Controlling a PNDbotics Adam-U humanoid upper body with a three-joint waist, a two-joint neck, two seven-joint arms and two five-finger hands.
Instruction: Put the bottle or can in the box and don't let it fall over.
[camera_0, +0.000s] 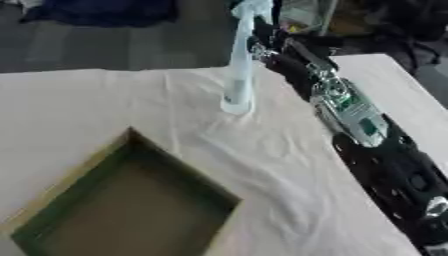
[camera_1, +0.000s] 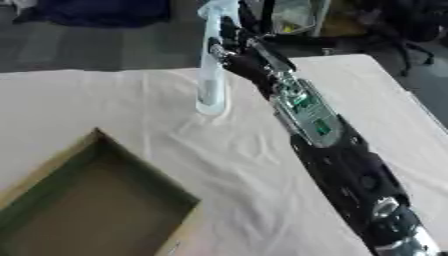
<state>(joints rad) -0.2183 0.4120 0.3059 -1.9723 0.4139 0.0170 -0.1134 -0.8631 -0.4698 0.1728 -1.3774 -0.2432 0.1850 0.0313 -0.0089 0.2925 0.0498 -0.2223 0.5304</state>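
Observation:
A tall, slim clear bottle (camera_0: 237, 70) stands upright on the cream cloth at the far middle of the table, its base resting on or just above the cloth. My right hand (camera_1: 233, 42) reaches in from the lower right, fingers open beside the bottle's upper part. The open box (camera_0: 185, 172), cardboard with dark green inner walls and a brown floor, sits at the near left, well short of the bottle and with nothing in it. My left hand shows in neither view.
The wrinkled cream cloth (camera_0: 289, 165) covers the table between box and bottle. My black right forearm (camera_1: 337, 150) crosses the right side. The table's far edge lies just behind the bottle, with dark floor and clutter beyond.

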